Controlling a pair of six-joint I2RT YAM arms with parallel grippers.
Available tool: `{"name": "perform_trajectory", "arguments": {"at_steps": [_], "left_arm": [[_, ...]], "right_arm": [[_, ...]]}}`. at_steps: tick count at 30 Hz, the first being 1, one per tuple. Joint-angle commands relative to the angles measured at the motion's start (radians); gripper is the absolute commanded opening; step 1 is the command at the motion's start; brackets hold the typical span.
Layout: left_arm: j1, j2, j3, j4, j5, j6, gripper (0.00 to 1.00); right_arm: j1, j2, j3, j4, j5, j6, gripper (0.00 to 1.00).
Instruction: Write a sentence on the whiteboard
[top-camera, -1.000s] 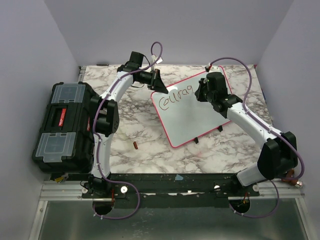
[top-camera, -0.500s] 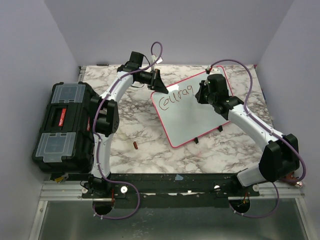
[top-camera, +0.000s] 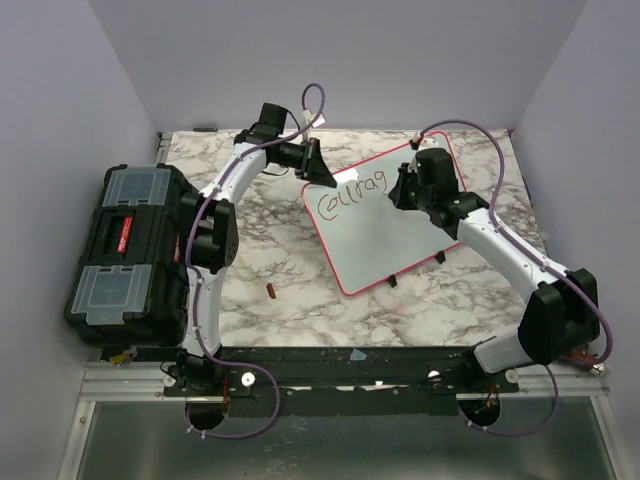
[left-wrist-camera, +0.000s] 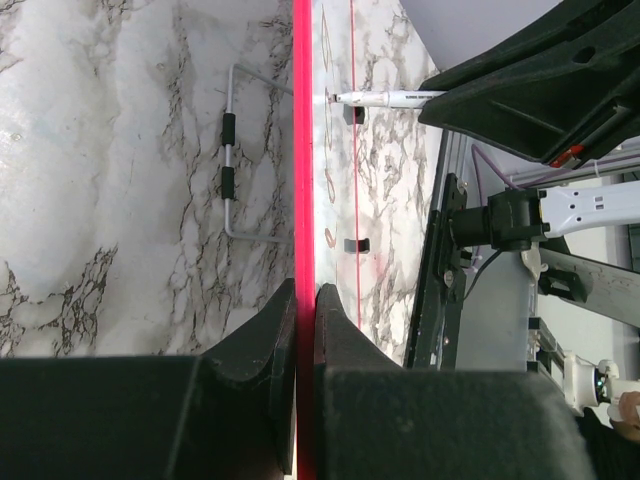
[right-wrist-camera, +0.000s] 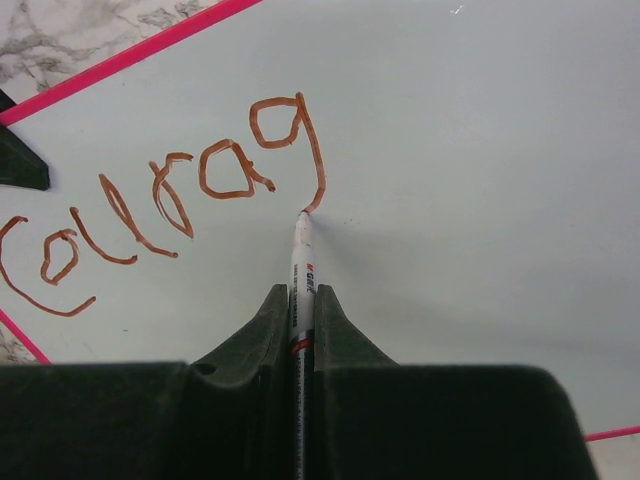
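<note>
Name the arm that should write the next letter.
Right. The right fingers grip the marker, its tip at the end of the lettering on the whiteboard. The left fingers are pinching the board's rim, apparently steadying it.

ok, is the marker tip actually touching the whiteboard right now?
Touching. In the right wrist view the marker tip sits on the whiteboard exactly where the final g of the sentence ends, no gap visible.
</note>
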Motion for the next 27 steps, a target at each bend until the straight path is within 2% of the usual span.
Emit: {"name": "perform_trajectory", "arguments": {"at_steps": [1, 12, 27], "left_arm": [[-0.010, -0.031, -0.008, 0.035, -0.017, 0.127, 0.00], [-0.010, -0.032, -0.005, 0.038, -0.012, 0.125, 0.00], [-0.008, -0.030, -0.007, 0.043, -0.007, 0.122, 0.00]], "right_arm": [[-0.002, 0.019, 0.043, -0.046, -0.039, 0.008, 0.01], [-0.002, 0.009, 0.167, -0.057, -0.010, 0.004, 0.01], [-0.010, -0.037, 0.132, -0.019, 0.096, -0.002, 0.01]]}}
